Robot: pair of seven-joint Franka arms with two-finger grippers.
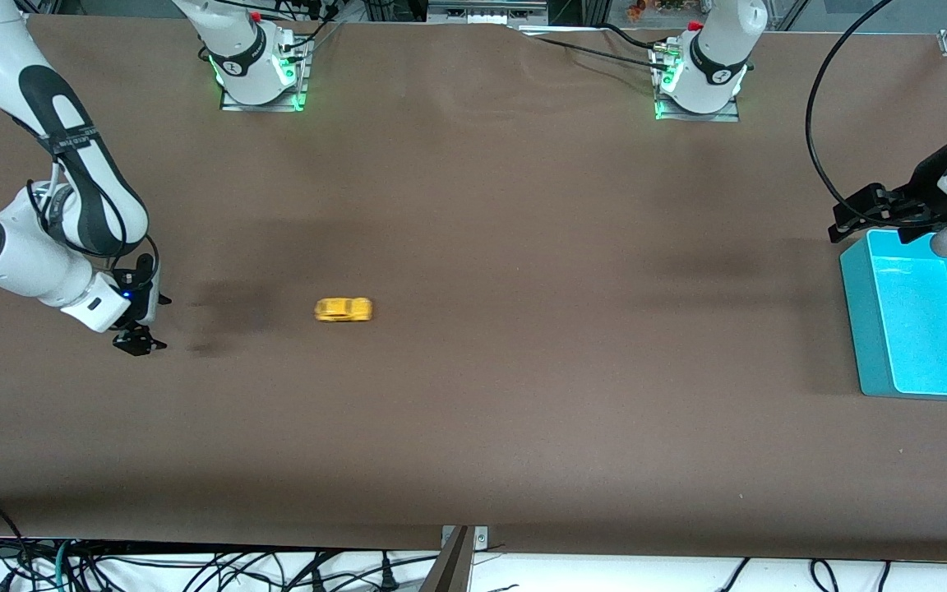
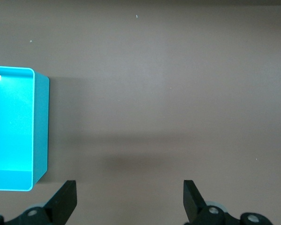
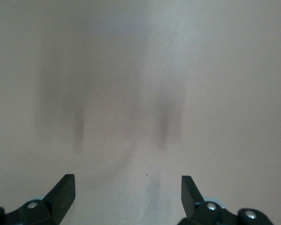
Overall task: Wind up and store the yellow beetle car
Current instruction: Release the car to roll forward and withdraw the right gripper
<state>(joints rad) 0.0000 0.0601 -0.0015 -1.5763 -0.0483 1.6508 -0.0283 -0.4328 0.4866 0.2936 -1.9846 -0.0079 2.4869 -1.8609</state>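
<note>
The yellow beetle car rolls alone across the brown table, between the two arms and closer to the right arm's end. My right gripper is open and empty, low over the table beside the car toward the right arm's end; its wrist view shows only bare table between the fingers. My left gripper is open and empty above the table by the teal bin's corner. The left wrist view shows the bin's wall and the spread fingers. The car is out of both wrist views.
The teal bin is an open tray at the left arm's end of the table, with nothing inside that shows. Both arm bases stand along the table's edge farthest from the front camera. Cables hang below the edge nearest to it.
</note>
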